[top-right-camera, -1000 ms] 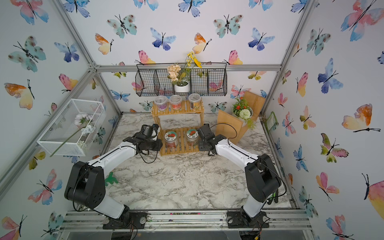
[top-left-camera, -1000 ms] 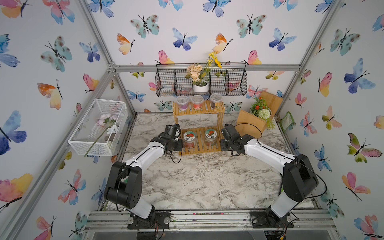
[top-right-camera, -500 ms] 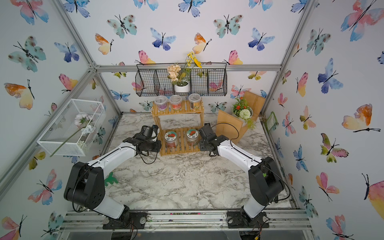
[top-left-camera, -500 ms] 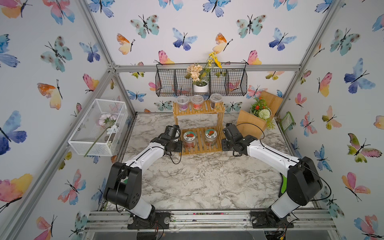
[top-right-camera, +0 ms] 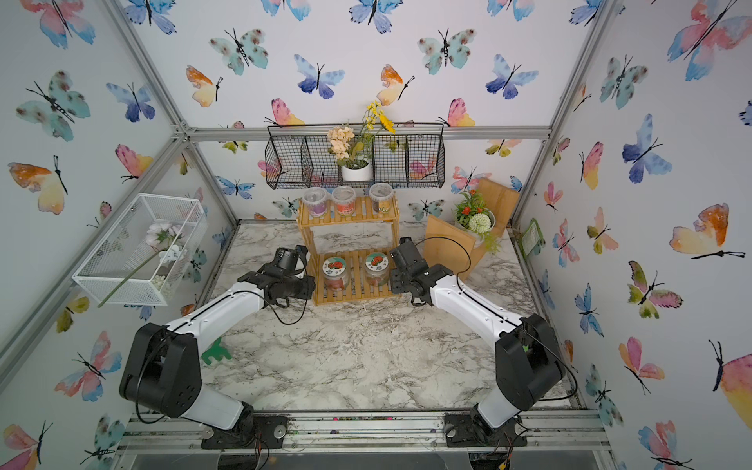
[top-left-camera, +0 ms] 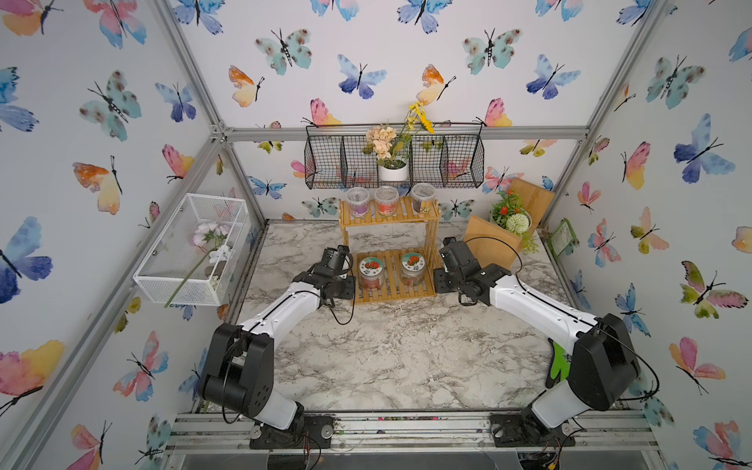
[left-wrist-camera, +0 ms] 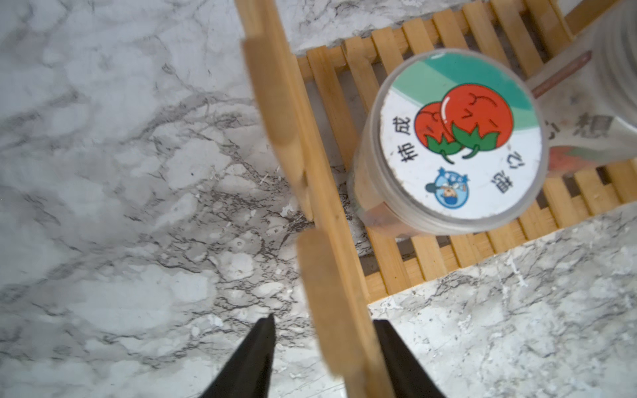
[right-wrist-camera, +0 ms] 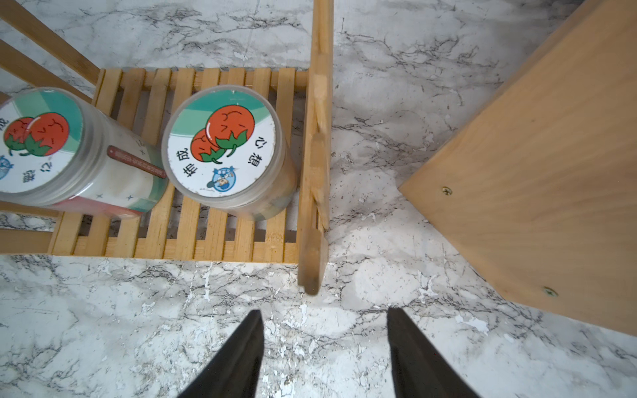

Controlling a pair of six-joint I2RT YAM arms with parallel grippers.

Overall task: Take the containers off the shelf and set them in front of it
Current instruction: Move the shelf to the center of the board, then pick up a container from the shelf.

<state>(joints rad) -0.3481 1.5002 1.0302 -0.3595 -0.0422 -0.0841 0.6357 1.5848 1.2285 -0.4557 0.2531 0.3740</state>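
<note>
Left wrist: shelf post [left-wrist-camera: 331, 303] between spread fingers [left-wrist-camera: 253, 358], jar [left-wrist-camera: 458, 138] beyond.

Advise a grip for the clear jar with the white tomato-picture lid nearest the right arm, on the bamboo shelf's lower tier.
Probably take the jar with the right gripper by its round body just under the lid, coming from the shelf's open front. It stands upright. The side rail crowds one flank, and the second jar crowds the other.
</note>
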